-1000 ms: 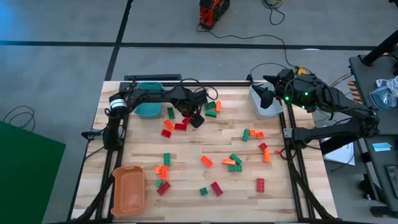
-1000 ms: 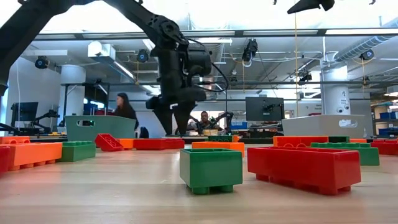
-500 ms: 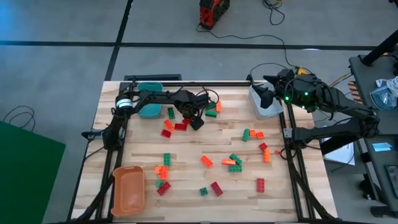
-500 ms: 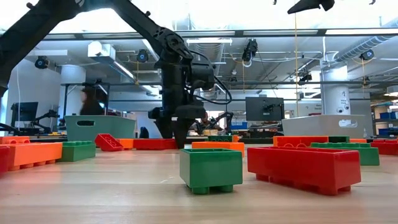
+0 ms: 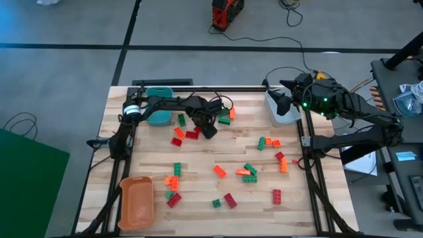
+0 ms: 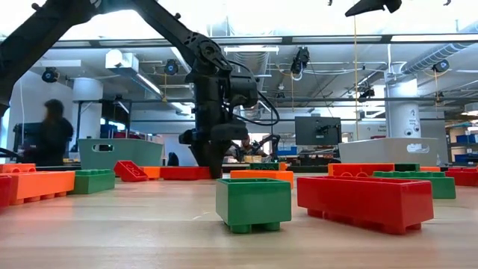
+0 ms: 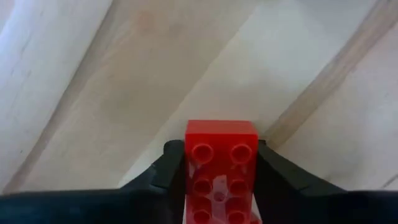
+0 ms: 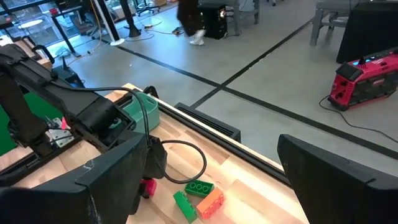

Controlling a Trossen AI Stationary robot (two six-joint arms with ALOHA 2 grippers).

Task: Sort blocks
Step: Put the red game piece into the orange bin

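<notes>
Red, orange and green blocks lie scattered flat on the wooden table [image 5: 198, 172]. My left gripper [image 5: 205, 127] is down at the table's far middle, shut on a red block [image 7: 221, 163] that lies studs-up on the wood; in the low view the left gripper [image 6: 216, 170] reaches table level. Other red blocks [image 5: 192, 135] lie just beside it. My right gripper [image 8: 211, 149] stands open with nothing between its fingers, over the grey bin [image 5: 281, 109] at the far right. My left gripper pinches the red block's two long sides [image 7: 189, 163] between its two fingers [image 7: 169, 167], near one end of the block. The fingers come from above, pointing down, and lie across the block. The block rests flat on the table, studs up.
A teal bin [image 5: 157, 106] stands at the far left behind my left arm, and an orange bin [image 5: 137, 201] at the near left corner. Green and orange blocks [image 5: 226, 116] lie just right of my left gripper. A person [image 6: 48, 138] moves in the room beyond.
My left gripper has gone down to the table and shut on the red block, its fingers spread a second ago and close together since half a second ago. The block has stayed on the wood.
</notes>
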